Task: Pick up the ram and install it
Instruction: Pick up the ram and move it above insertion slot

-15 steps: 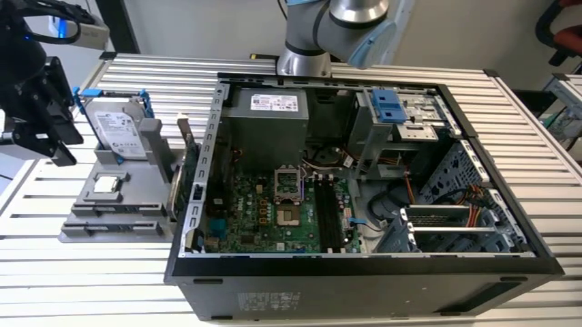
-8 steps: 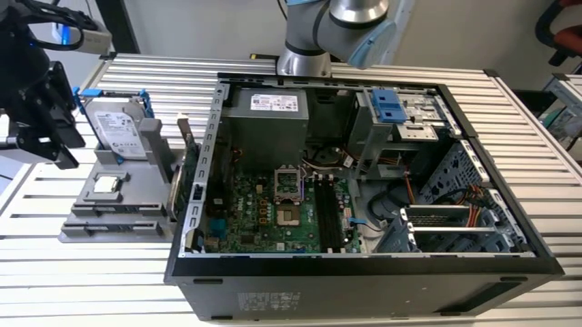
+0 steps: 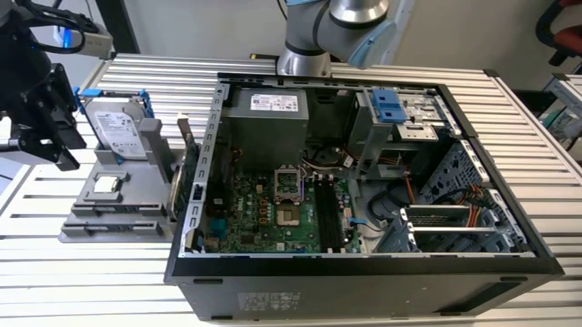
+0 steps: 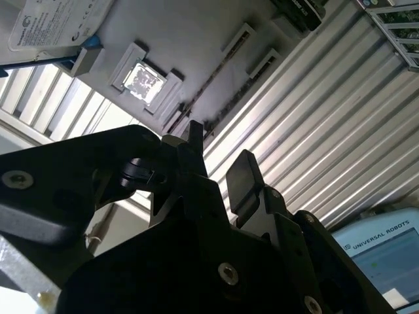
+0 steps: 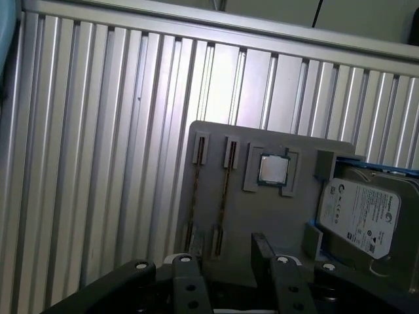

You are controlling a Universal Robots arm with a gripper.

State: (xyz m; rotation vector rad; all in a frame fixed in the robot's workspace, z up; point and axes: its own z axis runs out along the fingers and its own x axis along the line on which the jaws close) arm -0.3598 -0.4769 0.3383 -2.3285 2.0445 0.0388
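The pincer (image 4: 219,160) stands open. Its two black fingers (image 4: 243,176) are parted with a bare gap between them, gripping nothing and touching nothing. In the first wrist view the pincer (image 5: 222,256) shows the same spread, with its body cut off by the frame edge.

Just beyond the fingertips lies a grey parts holder (image 5: 262,219) on the ribbed aluminium worktop (image 5: 78,163). The ram (image 5: 224,193) stands on edge in a slot of that holder, at the end away from the hard drive (image 5: 360,212). It shows as no more than a thin dark line with brownish flecks. A similar line runs in the neighbouring slot, and I cannot tell whether that is another stick. In the second wrist view the ram (image 4: 200,91) is a thin dotted line between slot brackets, apart from the fingers.

A square silver processor chip (image 5: 273,169) sits in a recess between the ram slots and the blue-railed hard drive, which is cut off at the frame edge.

In the exterior view a black wrist assembly (image 3: 37,116) hangs at the exterior view's left, partly cut off, beside the holder (image 3: 91,228). The fingers are hard to make out there, and the ram is too thin to pick out. An open computer case (image 3: 364,283) lies at the exterior view's right of the holder, with a green motherboard (image 3: 272,218) inside. A lit screen (image 4: 386,255) is cropped at a corner of the second wrist view.
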